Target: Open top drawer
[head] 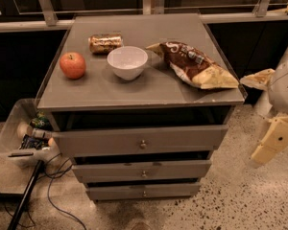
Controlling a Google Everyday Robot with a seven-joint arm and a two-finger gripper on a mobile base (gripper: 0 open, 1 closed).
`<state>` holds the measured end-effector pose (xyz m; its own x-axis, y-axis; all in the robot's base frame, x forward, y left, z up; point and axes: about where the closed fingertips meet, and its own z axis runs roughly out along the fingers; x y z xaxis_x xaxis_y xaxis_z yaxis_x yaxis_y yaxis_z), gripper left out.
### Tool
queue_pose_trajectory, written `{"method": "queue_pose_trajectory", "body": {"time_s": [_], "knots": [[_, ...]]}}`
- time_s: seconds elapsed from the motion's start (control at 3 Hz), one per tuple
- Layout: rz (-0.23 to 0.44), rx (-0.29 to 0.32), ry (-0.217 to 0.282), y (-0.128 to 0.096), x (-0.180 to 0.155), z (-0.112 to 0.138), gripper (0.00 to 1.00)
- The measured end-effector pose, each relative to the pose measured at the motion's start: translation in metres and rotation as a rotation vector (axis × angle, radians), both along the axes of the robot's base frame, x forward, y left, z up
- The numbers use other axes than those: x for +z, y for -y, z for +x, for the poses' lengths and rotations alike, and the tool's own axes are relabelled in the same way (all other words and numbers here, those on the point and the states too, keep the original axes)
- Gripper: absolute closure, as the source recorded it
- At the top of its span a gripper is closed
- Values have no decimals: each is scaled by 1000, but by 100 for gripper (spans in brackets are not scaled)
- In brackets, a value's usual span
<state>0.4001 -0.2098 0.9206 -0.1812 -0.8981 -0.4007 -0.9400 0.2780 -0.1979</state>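
The top drawer (182, 139) is the widest grey front of three, with a small round metal knob (143, 143) at its centre and a dark gap above it. The two narrower drawer fronts (142, 170) sit below it. My gripper (265, 111) is at the right edge of the view, to the right of the cabinet and apart from it, higher than the cabinet top. Its two cream fingers (273, 142) stand wide apart and hold nothing.
On the cabinet top (101, 92) lie a red apple (72, 64), a white bowl (127, 62), a can on its side (105, 42) and a brown chip bag (194, 65). A clear bin (12, 143) with items and cables stands on the floor at left.
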Motion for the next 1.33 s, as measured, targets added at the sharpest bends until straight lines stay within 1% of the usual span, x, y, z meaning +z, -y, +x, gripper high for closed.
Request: {"method": "queue_pose_trajectory", "body": {"time_s": [0.33,0.67,1.0,1.33], "knots": [[24,26,-9,-9,-8,-5,0],[109,88,-31,-35,-39,-13,0],[244,151,-26,-61,-72,-20,0],[352,180,28,-78,-101,-21,0]]}}
